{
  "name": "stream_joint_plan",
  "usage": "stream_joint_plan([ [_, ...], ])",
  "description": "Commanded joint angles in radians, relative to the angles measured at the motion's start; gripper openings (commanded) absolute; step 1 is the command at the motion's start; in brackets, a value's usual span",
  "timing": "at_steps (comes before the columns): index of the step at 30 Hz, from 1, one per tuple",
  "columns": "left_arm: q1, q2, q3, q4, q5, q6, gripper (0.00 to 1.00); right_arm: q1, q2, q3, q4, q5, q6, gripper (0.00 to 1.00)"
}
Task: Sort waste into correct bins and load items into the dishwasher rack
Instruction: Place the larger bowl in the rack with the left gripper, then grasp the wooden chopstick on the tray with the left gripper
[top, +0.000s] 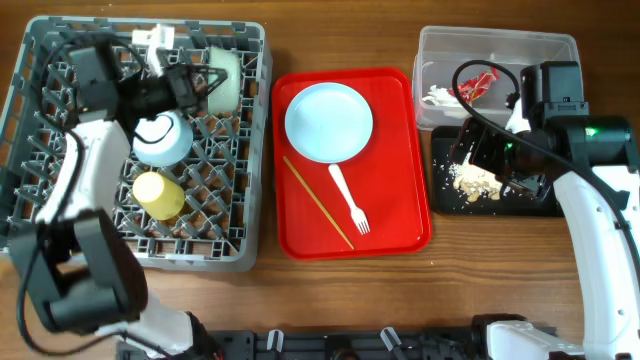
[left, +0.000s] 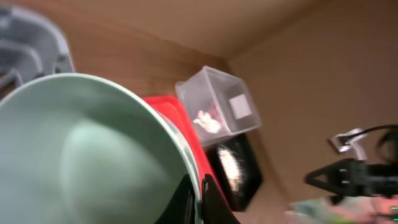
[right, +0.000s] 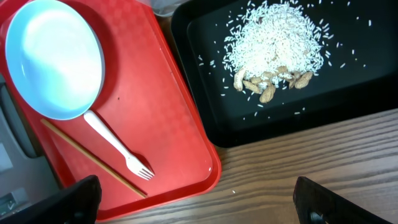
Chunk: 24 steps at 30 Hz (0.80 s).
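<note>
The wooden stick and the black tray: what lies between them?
The white fork, lying on the red tray, as the overhead view shows.

Even, bright overhead light; left wrist view blurred, others sharp.

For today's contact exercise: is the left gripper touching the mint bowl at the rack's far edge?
Touching. In the left wrist view, the left gripper has a dark finger on each side of the rim of the mint bowl, with no gap visible.
</note>
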Motion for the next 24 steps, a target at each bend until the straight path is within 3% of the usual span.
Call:
stream_joint_plan([
  [1, 0.084, 0.132, -0.005, 0.026, 0.219, -0.077, 0.04, -0.003, -0.006, 0.016, 0.001, -0.005, -0.004, 1.0],
  [5, 0.169, 0.203, -0.005, 0.032, 0.233, -0.076, 0.04, -0.003, -0.006, 0.016, 0.001, -0.005, -0.004, 1.0],
  [6, 0.195, 0.203, -0.005, 0.034, 0.23, -0.076, 0.23, -0.003, -0.006, 0.016, 0.001, -0.005, -0.004, 1.0],
  [8, 0.266, 0.203, -0.005, 0.042, 0.231, -0.077, 1.0, -0.003, -0.006, 0.016, 0.001, -0.005, -0.004, 1.0],
  [12, 0.375, 0.138, -0.005, 0.054, 0.23, -0.122, 1.0, -0.003, -0.006, 0.016, -0.003, -0.005, -0.004, 1.0],
  [16, 0.356, -0.051, -0.005, 0.0, 0.109, -0.121, 1.0, -0.003, -0.006, 0.016, -0.005, -0.005, -0.004, 1.0],
  [18, 0.285, -0.155, -0.005, -0.141, -0.082, -0.117, 1.0, -0.003, -0.006, 0.016, -0.005, -0.005, -0.005, 1.0],
  [19, 0.228, -0.208, -0.005, -0.238, -0.246, -0.117, 1.0, -0.003, -0.006, 0.016, -0.005, -0.005, -0.005, 1.0],
  [21, 0.076, -0.282, -0.005, -0.414, -0.57, -0.122, 1.0, -0.003, -0.006, 0.016, -0.005, -0.005, -0.007, 1.0],
  [24, -0.183, -0.304, -0.005, -0.589, -0.876, -0.169, 1.0, -0.003, -0.006, 0.016, -0.003, -0.005, -0.006, 1.0],
])
